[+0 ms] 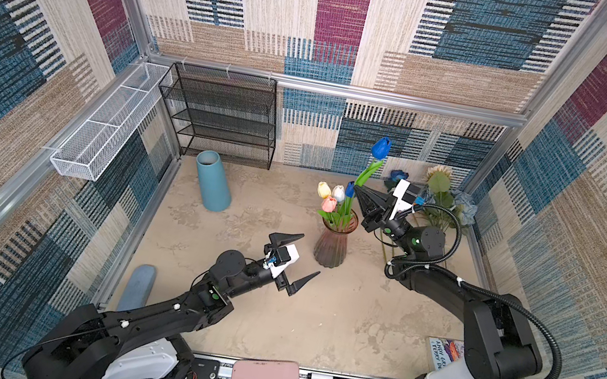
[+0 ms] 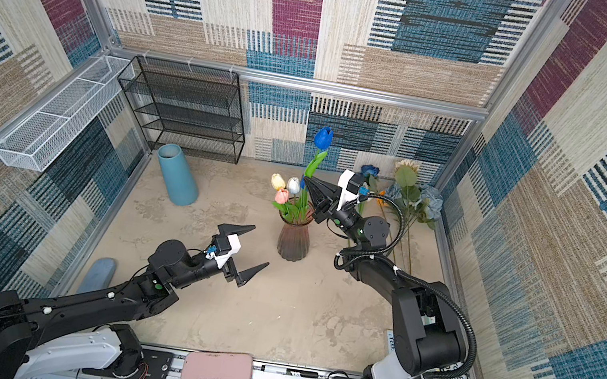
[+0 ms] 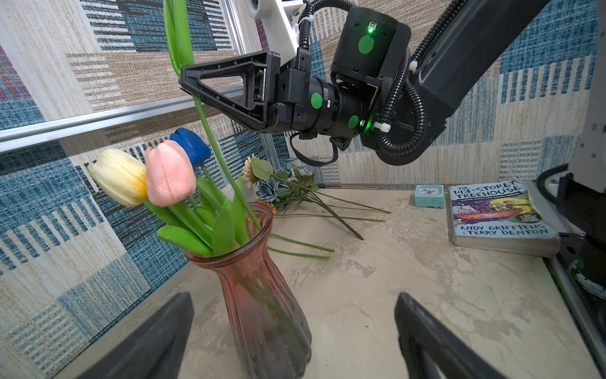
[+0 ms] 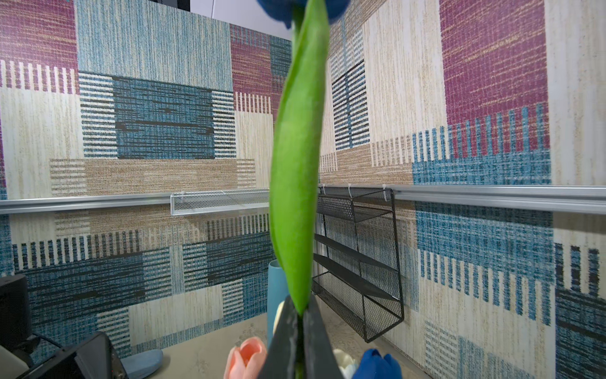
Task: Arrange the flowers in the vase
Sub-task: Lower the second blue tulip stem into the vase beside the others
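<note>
Overhead, R gripper (image 1: 357, 187) pinches stem of tall blue artificial tulip (image 1: 381, 147), its lower end in pink ribbed glass vase (image 1: 332, 246) w/ small pastel tulips (image 1: 330, 199); L gripper (image 1: 310, 255) hangs wide open, empty, near vase above beige tabletop (image 1: 311, 327).

The book (image 3: 496, 215) cover reads "The 143-Storey Treehouse, Andy Griffiths & Terry Denton".

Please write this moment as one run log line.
right gripper: shut on tall blue tulip, stem in pink ribbed glass vase | left gripper: open, empty, beside vase | other flowers: lying on table
</note>
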Motion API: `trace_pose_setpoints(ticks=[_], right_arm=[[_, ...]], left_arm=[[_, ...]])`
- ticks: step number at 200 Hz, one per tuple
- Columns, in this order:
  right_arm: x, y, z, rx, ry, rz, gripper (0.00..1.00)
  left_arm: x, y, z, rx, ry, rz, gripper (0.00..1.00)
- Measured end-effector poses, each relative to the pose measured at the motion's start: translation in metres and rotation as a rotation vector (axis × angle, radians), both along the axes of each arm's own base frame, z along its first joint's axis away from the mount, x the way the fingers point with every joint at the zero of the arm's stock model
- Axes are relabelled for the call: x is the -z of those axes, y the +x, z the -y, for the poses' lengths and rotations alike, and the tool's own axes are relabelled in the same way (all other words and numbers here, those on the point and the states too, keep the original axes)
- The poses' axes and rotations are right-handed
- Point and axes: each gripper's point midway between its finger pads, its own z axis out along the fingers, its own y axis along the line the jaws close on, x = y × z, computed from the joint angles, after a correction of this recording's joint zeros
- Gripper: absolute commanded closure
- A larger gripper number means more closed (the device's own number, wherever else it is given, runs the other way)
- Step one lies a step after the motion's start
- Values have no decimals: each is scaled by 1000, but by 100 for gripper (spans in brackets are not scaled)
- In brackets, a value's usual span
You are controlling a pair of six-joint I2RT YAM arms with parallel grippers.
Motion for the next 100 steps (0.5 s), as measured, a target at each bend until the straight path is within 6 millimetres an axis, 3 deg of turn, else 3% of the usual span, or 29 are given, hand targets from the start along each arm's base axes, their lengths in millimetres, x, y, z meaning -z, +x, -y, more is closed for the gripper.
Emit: trace_pose_setpoints(ticks=[75,100], right_arm=[[27,9,-3,34,-51,-14,97],[34,11,-3,40,-63,-23,81]], left_arm=[[9,5,1,-15,15,-19,2],[10,5,1,-15,18,-22,1]])
